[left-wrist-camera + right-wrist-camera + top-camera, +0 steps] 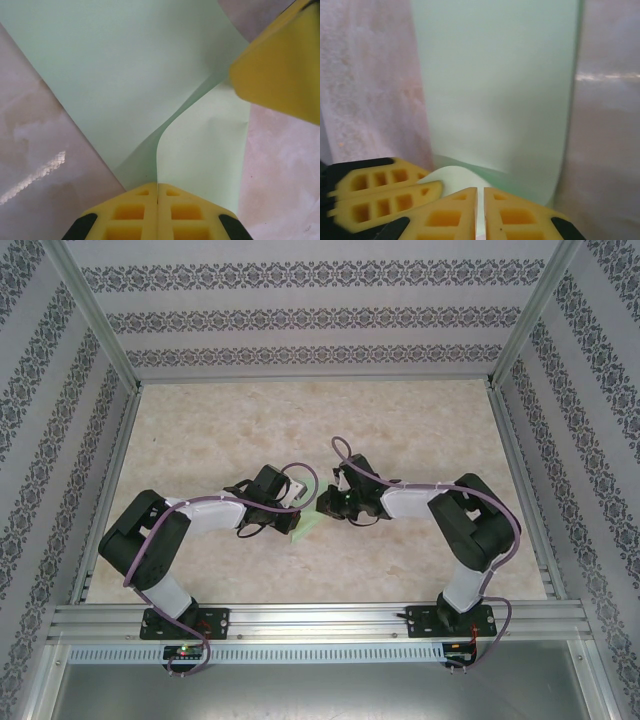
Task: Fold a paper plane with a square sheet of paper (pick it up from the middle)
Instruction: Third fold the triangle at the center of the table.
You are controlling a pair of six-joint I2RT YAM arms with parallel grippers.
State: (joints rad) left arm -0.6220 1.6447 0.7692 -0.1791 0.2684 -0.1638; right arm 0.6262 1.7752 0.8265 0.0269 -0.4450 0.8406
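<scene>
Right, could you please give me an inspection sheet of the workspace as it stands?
Surface: pale marbled table, glossy.
Job's things: pale green sheet of paper, bent and curving up into the grips; no finished plane.
Clutter: nothing seen.
Tools: left tool shut on the sheet's edge; right tool part open at the sheet; the two sit close together.
Cables: purple cable running along each arm, looped near the wrists.
Surroundings: patterned walls on three sides; aluminium rail at the near edge, carrying both arm bases.

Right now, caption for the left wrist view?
Left gripper pinches the curled green paper; the other arm's finger sits at its far edge.
</scene>
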